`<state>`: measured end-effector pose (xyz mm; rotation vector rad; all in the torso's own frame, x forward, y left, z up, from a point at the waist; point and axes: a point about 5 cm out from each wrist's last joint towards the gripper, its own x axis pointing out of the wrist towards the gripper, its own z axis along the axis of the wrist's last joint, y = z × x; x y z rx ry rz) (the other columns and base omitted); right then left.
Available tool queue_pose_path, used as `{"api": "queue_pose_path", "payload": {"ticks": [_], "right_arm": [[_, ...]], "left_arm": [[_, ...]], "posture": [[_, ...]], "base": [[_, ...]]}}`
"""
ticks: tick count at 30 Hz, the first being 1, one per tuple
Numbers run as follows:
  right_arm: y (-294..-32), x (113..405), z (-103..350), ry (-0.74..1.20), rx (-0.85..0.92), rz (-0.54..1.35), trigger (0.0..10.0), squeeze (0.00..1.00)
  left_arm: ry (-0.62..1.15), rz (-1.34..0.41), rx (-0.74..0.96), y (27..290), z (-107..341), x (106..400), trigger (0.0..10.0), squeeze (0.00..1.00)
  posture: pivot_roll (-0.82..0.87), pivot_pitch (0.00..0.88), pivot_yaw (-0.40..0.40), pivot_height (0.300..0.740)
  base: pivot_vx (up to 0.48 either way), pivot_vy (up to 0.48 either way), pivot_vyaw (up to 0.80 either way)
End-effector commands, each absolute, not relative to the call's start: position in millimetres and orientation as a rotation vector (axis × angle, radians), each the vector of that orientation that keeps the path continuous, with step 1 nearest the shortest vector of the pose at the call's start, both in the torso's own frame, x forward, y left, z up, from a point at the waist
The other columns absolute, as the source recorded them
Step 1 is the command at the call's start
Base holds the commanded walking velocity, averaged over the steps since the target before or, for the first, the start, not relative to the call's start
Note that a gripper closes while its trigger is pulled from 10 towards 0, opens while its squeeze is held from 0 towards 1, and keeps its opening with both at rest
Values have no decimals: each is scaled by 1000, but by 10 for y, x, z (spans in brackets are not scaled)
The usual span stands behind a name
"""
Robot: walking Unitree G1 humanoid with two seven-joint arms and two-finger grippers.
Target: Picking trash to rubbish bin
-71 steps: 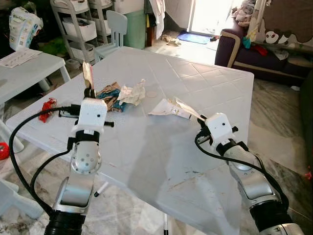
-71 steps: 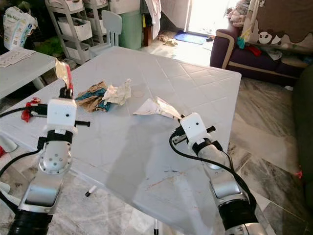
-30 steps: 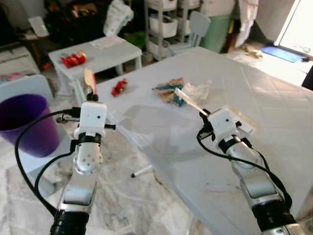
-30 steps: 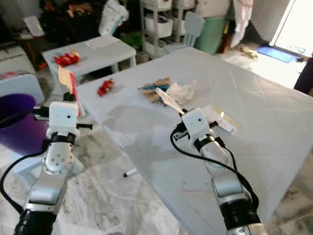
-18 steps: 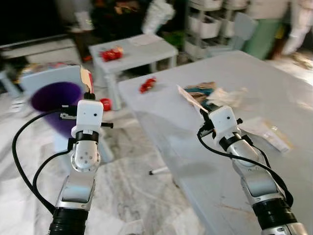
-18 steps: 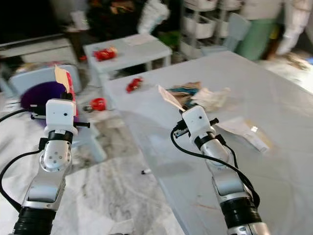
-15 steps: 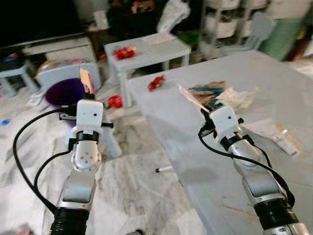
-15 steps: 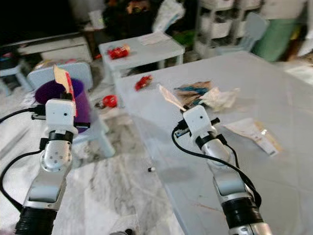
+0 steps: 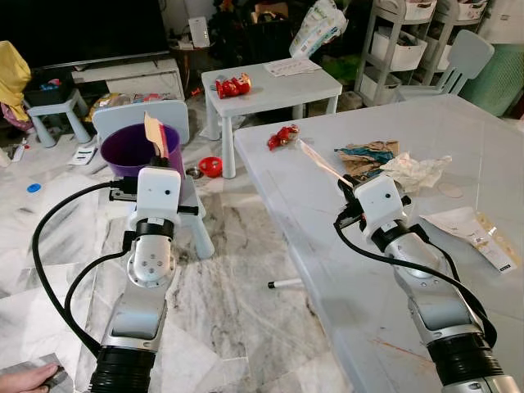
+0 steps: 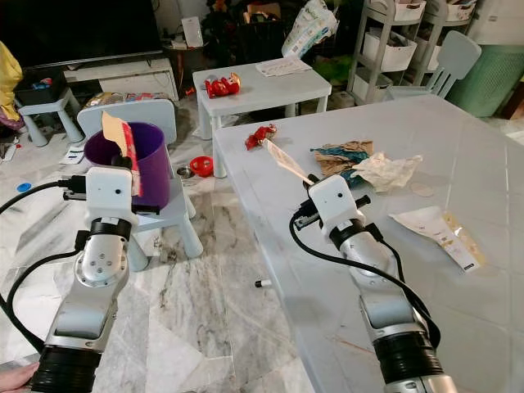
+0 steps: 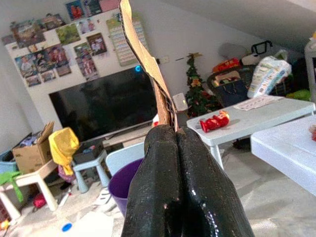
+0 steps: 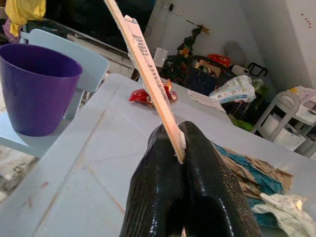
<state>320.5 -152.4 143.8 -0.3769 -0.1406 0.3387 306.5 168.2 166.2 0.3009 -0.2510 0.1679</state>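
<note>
A purple bin stands on a small pale-blue chair on the floor, left of the big white table. My left gripper is shut on a tan and red cardboard scrap, held upright in front of the bin's rim. Over the table's left part, my right gripper is shut on a flat white wrapper strip that points up and left. On the table lie a red wrapper, a brown and teal paper pile, crumpled white paper and a flat packet.
A small white table with a red wrapper stands behind. A red object lies on the marble floor. A person's hand shows at the lower left. Shelves stand at the back right.
The whole view has swung left, bringing the purple bin and chair close in front of my left gripper. Both grippers keep hold of their scraps.
</note>
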Motion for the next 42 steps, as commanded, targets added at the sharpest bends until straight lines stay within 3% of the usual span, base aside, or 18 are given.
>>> {"api": "queue_pose_path", "payload": {"ticks": [1,16,42], "right_arm": [[-1523,3215,1478,-149,-372,343,0,0],[-1531,3215,1464,-140,-370,341,0,0],[-1547,3210,1446,-133,-373,334,0,0]], "left_arm": [[-269,161,265,1668,1710,3082,0,0],[-234,164,234,1667,1669,3093,0,0],[-216,154,233,1654,1646,3112,0,0]], "posture": [[5,0,-32,740],[2,0,-33,740],[-3,0,-30,740]], "base": [[0,0,0],[0,0,0],[0,379,0]]}}
